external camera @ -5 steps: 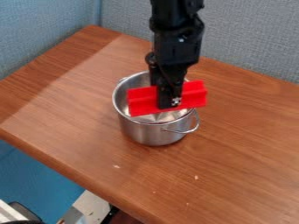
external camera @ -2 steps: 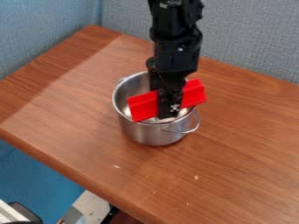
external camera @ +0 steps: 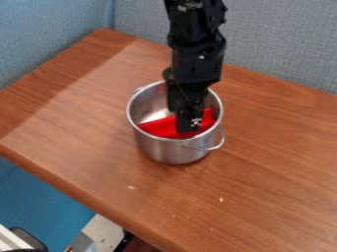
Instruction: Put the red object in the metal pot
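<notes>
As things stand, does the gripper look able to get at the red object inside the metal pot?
Probably yes: the gripper already reaches down through the metal pot's open top, right at the red object. Nothing covers the opening.

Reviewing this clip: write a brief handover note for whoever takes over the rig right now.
Gripper: pointing down inside the shiny steel cylindrical pot; whether its jaws grip cannot be told.
Flat bright red block: now down inside the pot, below the rim, at the gripper tips.
Pot stands on the wooden table.
Done: block lowered into pot.
Left: confirm release, lift the arm clear.
</notes>
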Tool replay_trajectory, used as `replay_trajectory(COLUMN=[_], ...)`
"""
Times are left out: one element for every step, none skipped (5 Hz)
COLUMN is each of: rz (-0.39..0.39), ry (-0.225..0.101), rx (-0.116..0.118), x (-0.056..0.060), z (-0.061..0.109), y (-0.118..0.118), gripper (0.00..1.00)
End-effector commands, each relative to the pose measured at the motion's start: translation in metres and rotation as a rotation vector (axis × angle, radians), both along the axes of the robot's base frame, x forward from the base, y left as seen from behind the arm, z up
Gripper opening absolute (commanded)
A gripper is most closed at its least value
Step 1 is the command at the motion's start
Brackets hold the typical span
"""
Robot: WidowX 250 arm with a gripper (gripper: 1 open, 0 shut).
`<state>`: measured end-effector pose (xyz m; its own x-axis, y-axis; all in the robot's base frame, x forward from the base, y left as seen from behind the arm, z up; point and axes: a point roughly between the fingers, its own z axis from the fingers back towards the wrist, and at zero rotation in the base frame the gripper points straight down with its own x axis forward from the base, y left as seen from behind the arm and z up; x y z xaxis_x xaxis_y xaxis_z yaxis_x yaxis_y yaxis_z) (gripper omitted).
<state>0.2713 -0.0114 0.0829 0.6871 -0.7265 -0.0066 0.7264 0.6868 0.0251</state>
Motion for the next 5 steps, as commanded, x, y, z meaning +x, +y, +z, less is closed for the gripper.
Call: replay_trajectory(rz=[0.025,0.034,0.042,0.049,0.057], ry=[-0.033,-0.038,-0.047,-0.053,-0.062], rx=[-0.013,-0.020,-0.028,-0.035,-0.044], x=[0.005,0.004,0.004,0.004,0.003], z=[0.008,0.011,0.015,0.018,0.022], y=[0.004,0.005,0.006,0.006,0.007], gripper=[0.00,0.00,0.00,0.00,0.00])
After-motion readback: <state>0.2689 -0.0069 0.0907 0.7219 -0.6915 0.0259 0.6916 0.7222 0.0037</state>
